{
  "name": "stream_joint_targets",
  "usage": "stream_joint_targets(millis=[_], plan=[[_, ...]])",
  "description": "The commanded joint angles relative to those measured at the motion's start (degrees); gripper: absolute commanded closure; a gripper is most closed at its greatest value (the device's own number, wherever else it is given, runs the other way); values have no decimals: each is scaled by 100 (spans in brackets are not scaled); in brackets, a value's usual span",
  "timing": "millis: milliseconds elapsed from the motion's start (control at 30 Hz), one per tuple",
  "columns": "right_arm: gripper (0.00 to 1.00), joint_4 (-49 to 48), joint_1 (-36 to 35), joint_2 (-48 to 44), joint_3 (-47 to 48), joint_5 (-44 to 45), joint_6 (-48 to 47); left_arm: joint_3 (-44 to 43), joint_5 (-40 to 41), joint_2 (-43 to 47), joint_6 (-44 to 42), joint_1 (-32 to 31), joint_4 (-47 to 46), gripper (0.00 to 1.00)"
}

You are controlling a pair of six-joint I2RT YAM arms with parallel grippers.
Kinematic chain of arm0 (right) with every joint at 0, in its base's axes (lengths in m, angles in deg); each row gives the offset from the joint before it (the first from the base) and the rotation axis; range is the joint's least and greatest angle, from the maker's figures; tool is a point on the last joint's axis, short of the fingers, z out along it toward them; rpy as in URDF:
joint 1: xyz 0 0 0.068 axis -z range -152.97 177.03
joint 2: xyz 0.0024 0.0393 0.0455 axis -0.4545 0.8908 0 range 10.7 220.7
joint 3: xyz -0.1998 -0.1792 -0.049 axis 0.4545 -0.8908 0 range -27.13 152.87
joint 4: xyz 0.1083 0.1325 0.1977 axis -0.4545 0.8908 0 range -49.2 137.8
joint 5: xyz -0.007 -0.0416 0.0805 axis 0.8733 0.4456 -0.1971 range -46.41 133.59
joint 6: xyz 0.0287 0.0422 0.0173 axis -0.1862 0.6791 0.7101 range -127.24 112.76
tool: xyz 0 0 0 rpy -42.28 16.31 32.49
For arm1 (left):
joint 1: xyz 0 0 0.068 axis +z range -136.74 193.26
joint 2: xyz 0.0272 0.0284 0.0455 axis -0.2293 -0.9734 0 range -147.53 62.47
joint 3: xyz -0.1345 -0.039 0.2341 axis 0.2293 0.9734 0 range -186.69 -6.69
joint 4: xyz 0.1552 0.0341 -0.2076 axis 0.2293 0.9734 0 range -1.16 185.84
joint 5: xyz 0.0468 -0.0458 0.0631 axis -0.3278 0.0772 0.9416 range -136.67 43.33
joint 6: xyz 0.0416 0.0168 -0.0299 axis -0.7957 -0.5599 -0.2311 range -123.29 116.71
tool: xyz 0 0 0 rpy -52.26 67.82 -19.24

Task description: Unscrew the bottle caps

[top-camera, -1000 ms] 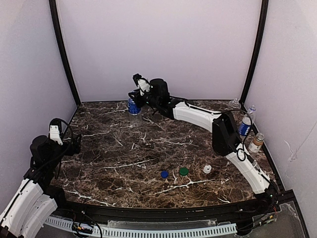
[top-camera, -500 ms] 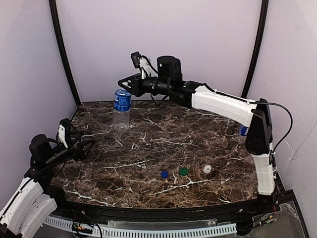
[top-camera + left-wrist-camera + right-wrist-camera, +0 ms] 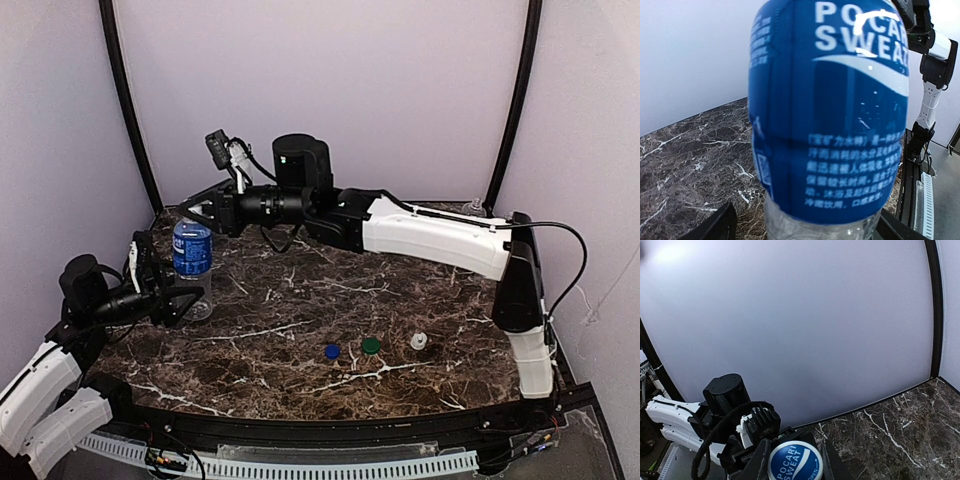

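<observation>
A clear bottle with a blue Pocari Sweat label [image 3: 192, 254] is held upright in the air over the left of the table. My right gripper [image 3: 194, 222] reaches over from the right and is shut on its blue cap [image 3: 795, 463], one finger [image 3: 756, 465] on each side. My left gripper [image 3: 195, 303] is open around the bottle's clear lower part. The label [image 3: 835, 110] fills the left wrist view, with a dark finger [image 3: 715, 227] low on each side and a gap showing on the left. Another clear bottle [image 3: 474, 209] stands at the back right corner.
Three loose caps lie on the marble near the front: blue [image 3: 331, 351], green [image 3: 371, 345] and white [image 3: 418, 341]. The right arm [image 3: 430, 235] stretches across the back of the table. Walls enclose the table on three sides.
The right arm carried the blue-label bottle by its cap from the back centre to the left. The left gripper came forward around the bottle's lower part.
</observation>
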Motion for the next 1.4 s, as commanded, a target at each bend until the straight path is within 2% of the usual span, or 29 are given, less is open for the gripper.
stream_joint_targets(millis=[0, 200, 333, 433, 467, 500, 533, 567, 600, 633, 667, 700, 767, 800, 900, 1000, 1167, 1300, 1367], plan=[[100, -280, -95, 193, 222, -194, 268, -291, -350, -54, -282, -99, 46, 17], [100, -404, -127, 317, 238, -237, 427, -542, -553, -131, -486, -132, 67, 34], [100, -411, -126, 280, 204, -224, 420, -509, -641, -134, -515, -163, 114, 50], [100, -305, -114, 235, 178, -274, 372, -485, -654, -93, -548, -174, 129, 56], [91, -194, -95, 225, 192, -300, 348, -504, -658, -93, -742, -175, 195, 58], [76, -42, -76, 215, 228, -331, 330, -555, -641, -83, -867, -172, 255, 58], [62, 157, -40, 183, 266, -357, 317, -601, -608, -75, -1261, -170, 503, 58], [54, 345, 4, 122, 283, -372, 314, -724, -449, -47, -1557, -174, 717, 58], [45, 539, 53, 37, 260, -363, 318, -796, -301, -27, -2345, -175, 1159, 58], [38, 749, 118, -79, 207, -323, 313, -926, 182, 11, -2776, -176, 1392, 58], [35, 935, 149, -212, 124, -252, 284, -980, 485, 20, -3525, -178, 1701, 58], [33, 1109, 159, -346, 13, -127, 217, -1065, 1196, 23, -3879, -178, 1782, 58], [28, 1466, 157, -581, -170, 231, -47, -1153, 2009, 6, -4904, -197, 1884, 57], [26, 1633, 163, -680, -271, 340, -123, -1173, 2211, 5, -5652, -205, 1927, 57], [23, 1819, 191, -931, -614, 418, -50, -1178, 3091, -9, -6968, -315, 1857, 58], [21, 1828, 247, -1016, -747, 249, 234, -1030, 3692, -31, -8346, -406, 1301, 59], [23, 1818, 419, -764, -588, -171, 868, -966, 4178, -74, -9388, -563, 433, 59], [30, 1693, 475, -514, -383, -412, 1199, -824, 4320, -48, -10199, -690, 120, 58], [35, 1470, 475, -364, -308, -617, 1371, -801, 4279, -35, -10290, -745, 104, 58]])
